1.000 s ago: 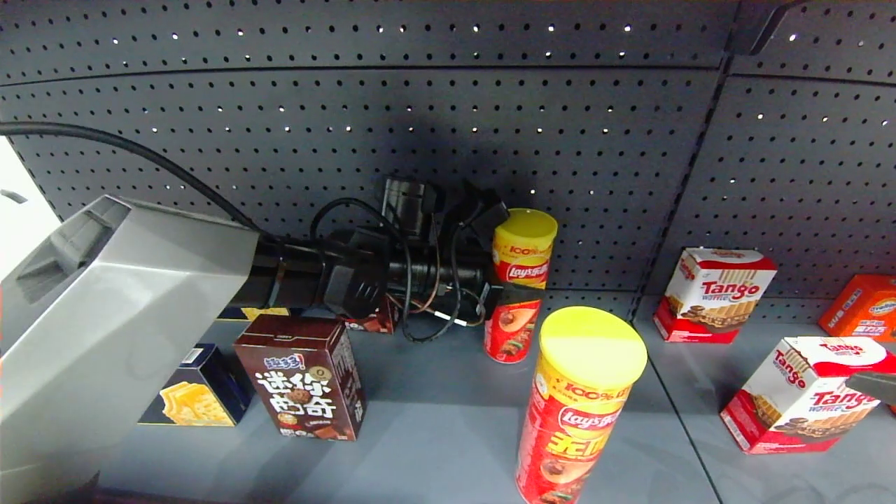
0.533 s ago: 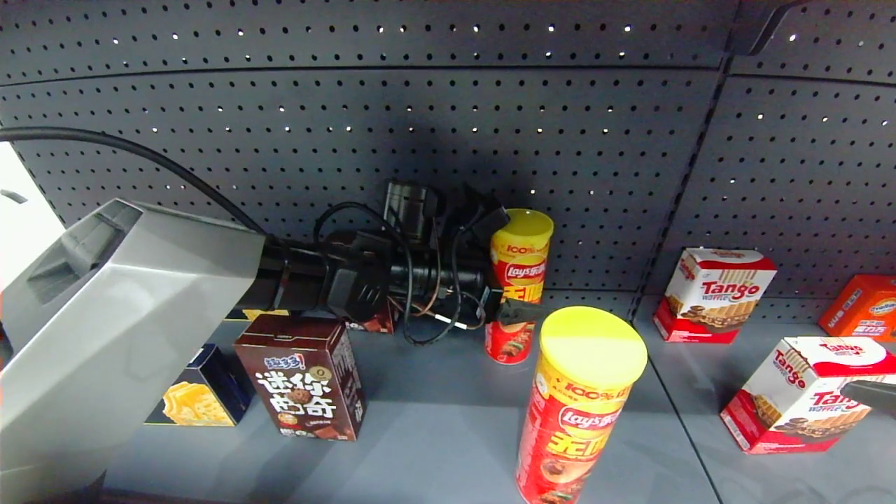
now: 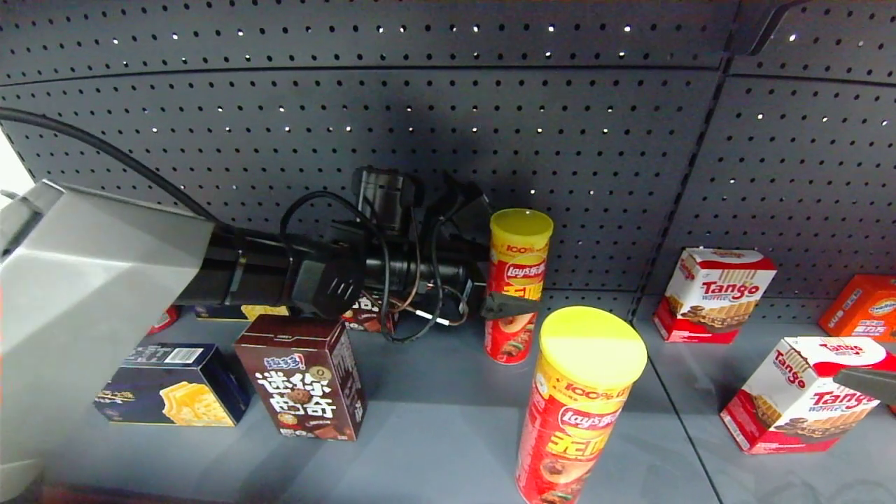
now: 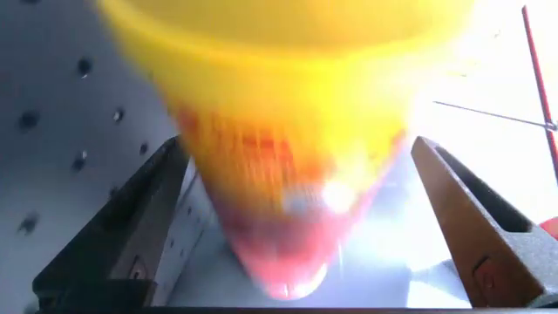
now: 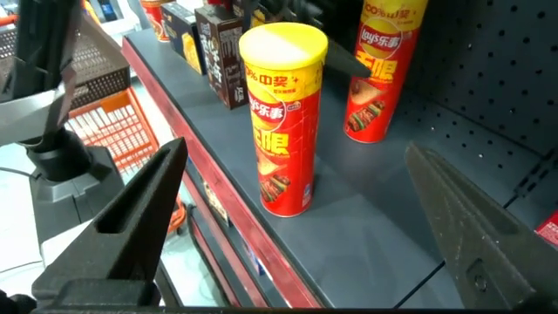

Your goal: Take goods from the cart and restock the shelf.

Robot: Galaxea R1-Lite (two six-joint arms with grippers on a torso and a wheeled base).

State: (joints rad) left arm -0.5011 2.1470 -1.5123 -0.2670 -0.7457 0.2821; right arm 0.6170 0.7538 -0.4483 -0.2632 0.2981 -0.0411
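Left arm drawn back leftward; rear chip can [image 3: 519, 280] now upright on shelf [image 3: 434, 420], was tilted. Left gripper [image 4: 301, 166] fingers spread either side of can, released. Right gripper [image 5: 296, 153] spread wide, empty, near front chip can [image 3: 577, 413]. I judge 2 cans shelved; retreat and further cart pickups remain.

A brown biscuit box [image 3: 302, 378] stands upright on the shelf [image 3: 434, 427], with a dark blue cracker box [image 3: 171, 394] just beside it. Farther right, a rear wafer box [image 3: 714, 294] and a tilted front wafer box [image 3: 798, 399] sit near an orange box [image 3: 859, 306], all before the perforated grey back panel [image 3: 448, 140].
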